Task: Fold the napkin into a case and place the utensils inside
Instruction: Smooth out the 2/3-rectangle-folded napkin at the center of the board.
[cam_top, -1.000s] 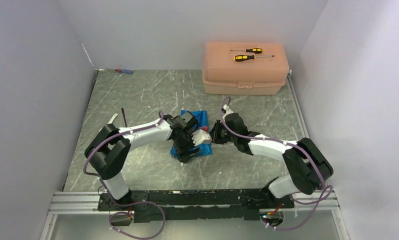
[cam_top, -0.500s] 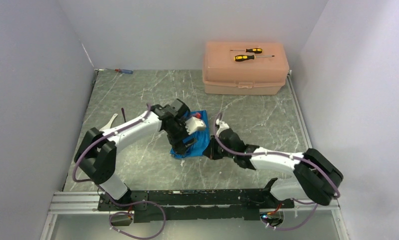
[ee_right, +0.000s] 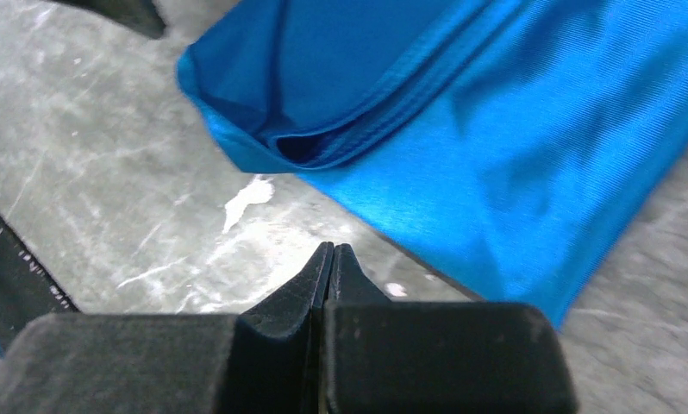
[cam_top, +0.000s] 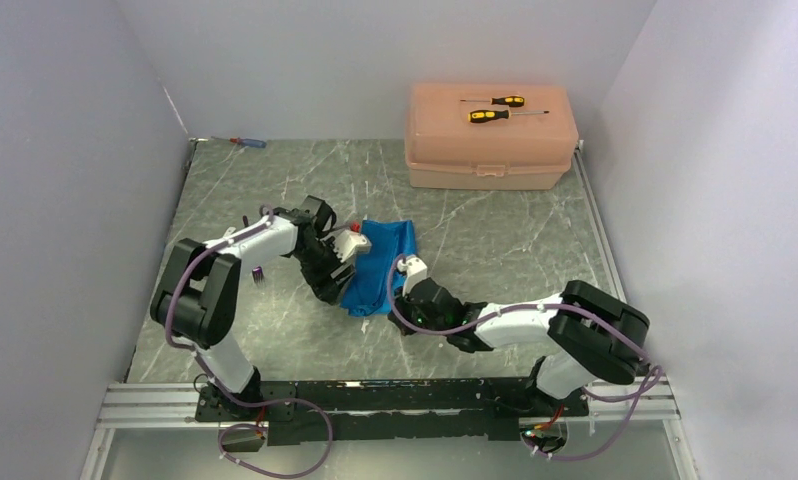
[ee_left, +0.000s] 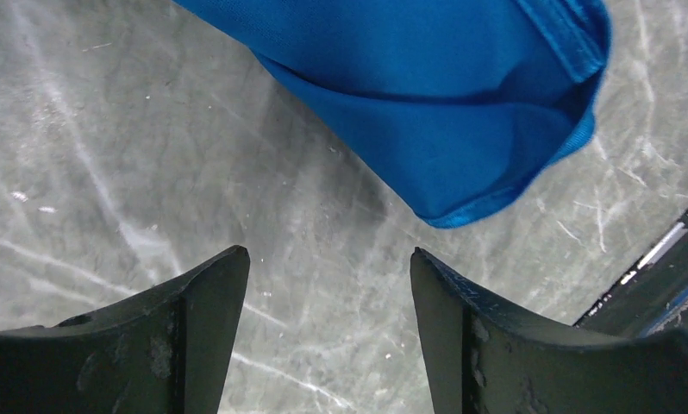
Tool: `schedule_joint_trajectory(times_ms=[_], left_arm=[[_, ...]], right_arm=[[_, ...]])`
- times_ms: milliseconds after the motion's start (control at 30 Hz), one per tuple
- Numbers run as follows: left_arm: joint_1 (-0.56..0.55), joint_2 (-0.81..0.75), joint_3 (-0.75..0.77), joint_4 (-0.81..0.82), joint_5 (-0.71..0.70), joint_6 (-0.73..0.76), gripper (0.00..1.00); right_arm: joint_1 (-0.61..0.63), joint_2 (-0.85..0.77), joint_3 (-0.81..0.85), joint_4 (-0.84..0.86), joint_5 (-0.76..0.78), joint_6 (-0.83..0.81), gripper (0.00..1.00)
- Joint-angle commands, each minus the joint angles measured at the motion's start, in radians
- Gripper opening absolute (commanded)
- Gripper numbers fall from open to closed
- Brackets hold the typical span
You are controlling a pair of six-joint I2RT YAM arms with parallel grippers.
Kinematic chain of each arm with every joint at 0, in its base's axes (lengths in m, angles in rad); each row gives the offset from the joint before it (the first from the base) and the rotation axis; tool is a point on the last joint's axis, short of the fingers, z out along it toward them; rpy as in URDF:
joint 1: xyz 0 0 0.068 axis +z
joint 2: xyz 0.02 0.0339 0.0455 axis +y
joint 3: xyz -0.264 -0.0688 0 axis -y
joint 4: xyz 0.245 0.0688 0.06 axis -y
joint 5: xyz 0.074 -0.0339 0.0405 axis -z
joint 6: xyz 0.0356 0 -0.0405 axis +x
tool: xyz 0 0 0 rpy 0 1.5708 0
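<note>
The bright blue napkin lies folded in layers on the marble table, its near end open like a pocket. It fills the top of the left wrist view. My left gripper is open and empty over bare table at the napkin's near left edge, with the cloth just beyond its tips. My right gripper is shut and empty, low over the table just short of the napkin's near corner. The dark purple fork peeks out beside my left arm. The white spoon is mostly hidden.
A peach plastic box stands at the back right with two yellow-and-black screwdrivers on its lid. A small blue-and-red screwdriver lies at the back left corner. Grey walls close in three sides.
My left gripper has drawn back left off the napkin, leaving it uncovered. My right gripper has swung nearer and leftward to the napkin's near corner.
</note>
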State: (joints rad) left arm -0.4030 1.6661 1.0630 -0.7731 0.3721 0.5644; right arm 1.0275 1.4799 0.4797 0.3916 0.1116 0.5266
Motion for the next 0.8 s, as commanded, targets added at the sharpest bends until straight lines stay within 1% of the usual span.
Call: schedule_joint_trajectory(times_ms=[0,133,333,633,767], left_arm=[[0.004,0.032,-0.011,0.105,0.052,0.018,0.73],[0.004,0.043,-0.043,0.145,0.051,0.014,0.72],[0.006,0.032,-0.095,0.202,0.012,0.025,0.72],[0.004,0.057,-0.111,0.248,0.003,0.025,0.71],[0.004,0.086,-0.12,0.263,-0.029,0.028,0.7]], right_arm=[[0.061,0.023,0.056,0.127,0.013,-0.099,0.0],[0.086,0.07,0.08,0.126,0.038,-0.152,0.0],[0.091,0.152,0.122,0.161,0.037,-0.146,0.0],[0.089,0.229,0.148,0.226,0.039,-0.137,0.0],[0.089,0.259,0.173,0.252,0.019,-0.141,0.0]])
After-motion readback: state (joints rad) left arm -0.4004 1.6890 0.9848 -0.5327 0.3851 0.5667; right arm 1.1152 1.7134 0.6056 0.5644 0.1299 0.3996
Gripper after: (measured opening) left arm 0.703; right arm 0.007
